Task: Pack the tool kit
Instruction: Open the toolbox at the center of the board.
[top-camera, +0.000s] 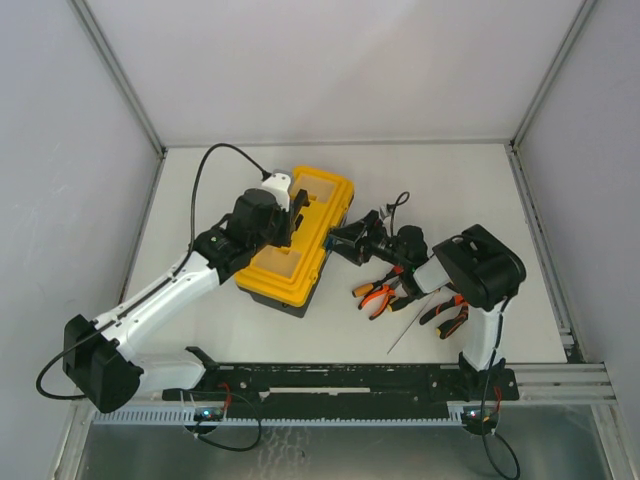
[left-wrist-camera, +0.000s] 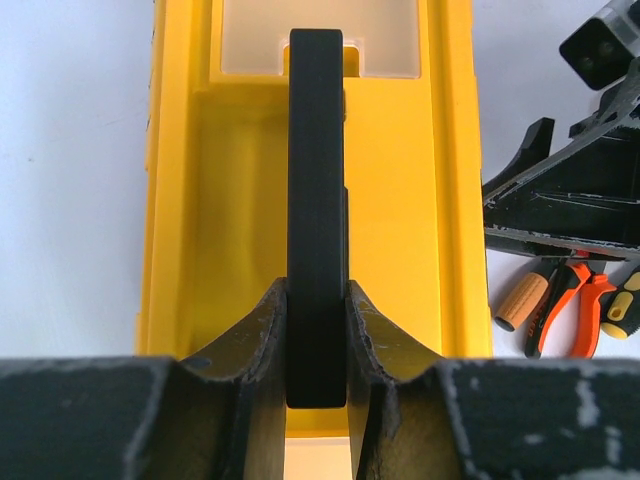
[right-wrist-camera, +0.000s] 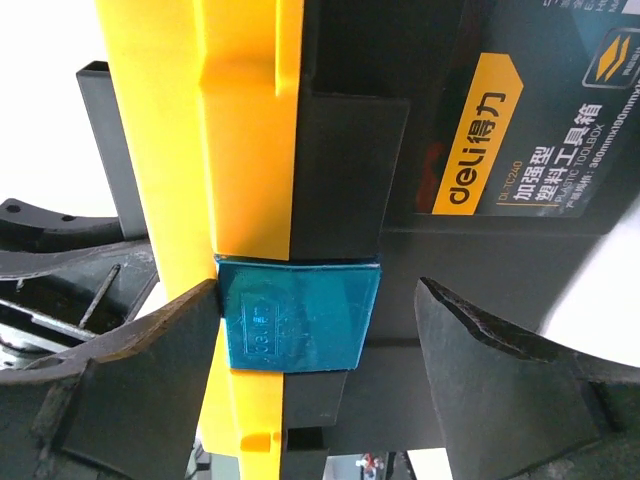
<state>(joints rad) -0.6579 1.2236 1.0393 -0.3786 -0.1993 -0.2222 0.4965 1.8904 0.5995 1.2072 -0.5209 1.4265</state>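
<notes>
On the three-o'clock side of the toolbox (top-camera: 285, 270), the right gripper (right-wrist-camera: 318, 310), spread, brackets the teal latch (right-wrist-camera: 298, 312); the left gripper (left-wrist-camera: 317, 330) pinches the handle (left-wrist-camera: 317, 150). With the pliers (top-camera: 378, 293) outside, flipping the latch open likely comes next.

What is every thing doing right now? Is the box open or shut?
Toolbox: yellow lid down.
Handle: pinched by the left gripper.
Latch: flat across the seam; clicked or not, cannot tell.
Left gripper: shut on the handle.
Right gripper: open, a finger either side of the latch.
Pliers: two pairs lying on the table, unpacked.
Screwdriver: lying on the table, unpacked.
</notes>
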